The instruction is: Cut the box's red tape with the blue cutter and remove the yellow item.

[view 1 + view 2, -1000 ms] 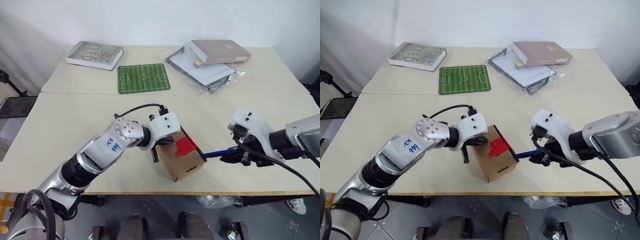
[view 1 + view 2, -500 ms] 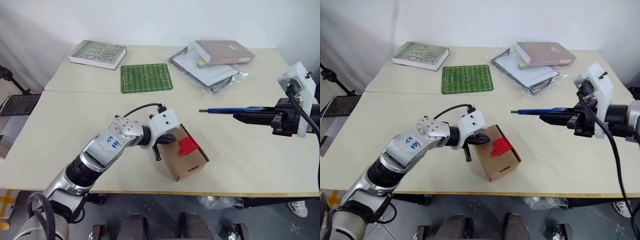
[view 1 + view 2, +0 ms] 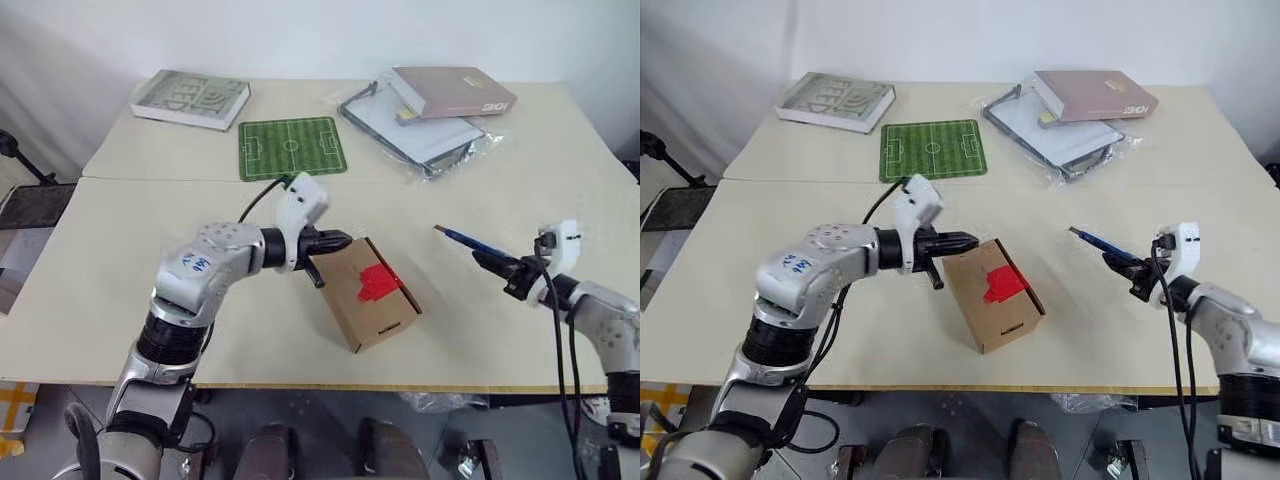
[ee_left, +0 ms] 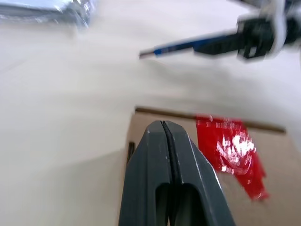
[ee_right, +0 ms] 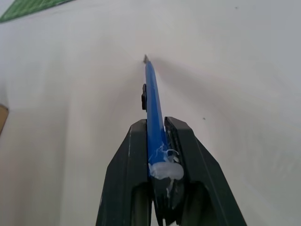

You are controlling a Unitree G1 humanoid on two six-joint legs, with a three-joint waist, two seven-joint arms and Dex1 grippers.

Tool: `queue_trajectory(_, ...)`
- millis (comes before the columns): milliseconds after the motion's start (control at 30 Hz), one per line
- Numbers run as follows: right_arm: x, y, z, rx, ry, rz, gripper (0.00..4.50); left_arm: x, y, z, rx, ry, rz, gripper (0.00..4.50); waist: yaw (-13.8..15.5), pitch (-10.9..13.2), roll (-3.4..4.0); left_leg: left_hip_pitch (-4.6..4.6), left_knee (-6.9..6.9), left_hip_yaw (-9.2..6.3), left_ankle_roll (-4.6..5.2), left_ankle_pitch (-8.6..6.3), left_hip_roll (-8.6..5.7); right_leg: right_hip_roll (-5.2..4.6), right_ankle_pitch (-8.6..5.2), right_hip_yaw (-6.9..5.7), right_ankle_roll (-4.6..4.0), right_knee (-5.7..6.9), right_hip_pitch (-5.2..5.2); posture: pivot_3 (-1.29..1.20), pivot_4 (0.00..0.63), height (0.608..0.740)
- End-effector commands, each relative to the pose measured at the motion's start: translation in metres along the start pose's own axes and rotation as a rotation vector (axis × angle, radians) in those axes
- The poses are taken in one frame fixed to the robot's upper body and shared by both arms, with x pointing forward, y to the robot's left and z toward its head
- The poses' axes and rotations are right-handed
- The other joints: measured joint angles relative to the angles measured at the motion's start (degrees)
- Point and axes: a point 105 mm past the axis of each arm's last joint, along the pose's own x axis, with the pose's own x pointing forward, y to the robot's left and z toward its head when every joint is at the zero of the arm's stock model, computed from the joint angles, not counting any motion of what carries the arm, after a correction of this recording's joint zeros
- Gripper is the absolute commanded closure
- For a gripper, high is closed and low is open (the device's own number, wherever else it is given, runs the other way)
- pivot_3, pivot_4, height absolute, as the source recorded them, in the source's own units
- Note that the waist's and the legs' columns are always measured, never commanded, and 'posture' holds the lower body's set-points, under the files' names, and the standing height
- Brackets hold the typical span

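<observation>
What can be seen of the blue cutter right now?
The blue cutter is a slim, pen-shaped blue tool with a small dark slider on its side and a pointed tip. The right pincer clamps its rear end between both black fingers, where a whitish smear shows. It points to the back left, past the box's far end, tip raised off the table, clear of the box and touching nothing else.

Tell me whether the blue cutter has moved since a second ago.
Yes. The cutter, held in the right gripper, has come away from the box, where its tip sat at the red tape, and now sits to the right of it.
</observation>
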Motion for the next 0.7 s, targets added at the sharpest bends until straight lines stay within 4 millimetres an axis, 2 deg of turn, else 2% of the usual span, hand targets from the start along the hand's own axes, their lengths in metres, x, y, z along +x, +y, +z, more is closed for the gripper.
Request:
queue_trajectory(33, -0.004, 0.000, 0.006, -0.052, -0.017, -0.020, 2.97, -0.016, 0.004, 0.014, 0.051, -0.042, 0.036, 4.50, 0.14, 0.01, 0.00, 0.00, 0.00, 0.00, -0.02, 0.02, -0.01, 0.00, 0.00, -0.01, 0.00, 0.00, 0.01, 0.00, 0.150, 0.740)
queue_trajectory(233, -0.024, 0.016, 0.014, -0.164, 0.005, -0.004, 0.96, -0.026, 0.015, -0.003, 0.062, 0.012, 0.100, 4.50, 0.45, 0.04, 0.04, -0.04, -0.04, -0.10, -0.03, 0.03, -0.06, -0.01, 0.04, 0.02, 0.07, -0.07, 0.01, 0.00, 0.150, 0.740)
queue_trajectory(333, -0.040, 0.027, 0.027, -0.261, 0.013, -0.017, 0.03, -0.025, 0.021, -0.013, 0.057, 0.026, 0.118, 4.50, 0.70, 0.07, 0.05, -0.07, -0.02, -0.13, -0.03, 0.03, -0.11, -0.02, 0.08, 0.06, 0.14, -0.13, 0.03, 0.00, 0.150, 0.740)
queue_trajectory(433, -0.054, 0.050, 0.026, -0.377, 0.082, 0.017, 0.03, -0.021, 0.026, -0.021, 0.053, 0.040, 0.120, 4.50, 0.84, 0.08, 0.07, -0.05, -0.03, -0.10, -0.03, 0.02, -0.12, -0.02, 0.08, 0.08, 0.15, -0.15, 0.05, 0.00, 0.150, 0.740)
queue_trajectory(533, -0.056, 0.068, 0.022, -0.447, 0.128, 0.051, 0.03, -0.020, 0.028, -0.027, 0.031, 0.061, 0.113, 4.50, 0.80, 0.13, -0.03, -0.05, -0.04, -0.12, -0.03, 0.02, -0.09, 0.03, 0.08, 0.07, 0.15, -0.17, 0.05, 0.00, 0.150, 0.740)
queue_trajectory(633, -0.048, 0.079, 0.027, -0.463, 0.110, 0.054, 0.66, -0.028, 0.031, -0.037, -0.037, 0.088, 0.127, 4.50, 0.23, 0.16, -0.06, -0.03, -0.03, -0.08, -0.03, 0.02, -0.09, 0.02, 0.09, 0.13, 0.16, -0.14, 0.04, 0.00, 0.150, 0.740)
queue_trajectory(700, -0.037, 0.091, 0.028, -0.477, 0.102, 0.098, 1.38, -0.038, 0.030, -0.051, -0.077, 0.143, 0.118, 4.50, -0.08, 0.16, -0.06, -0.01, -0.02, -0.06, -0.03, 0.02, -0.08, 0.02, 0.09, 0.15, 0.16, -0.10, 0.03, 0.00, 0.150, 0.740)
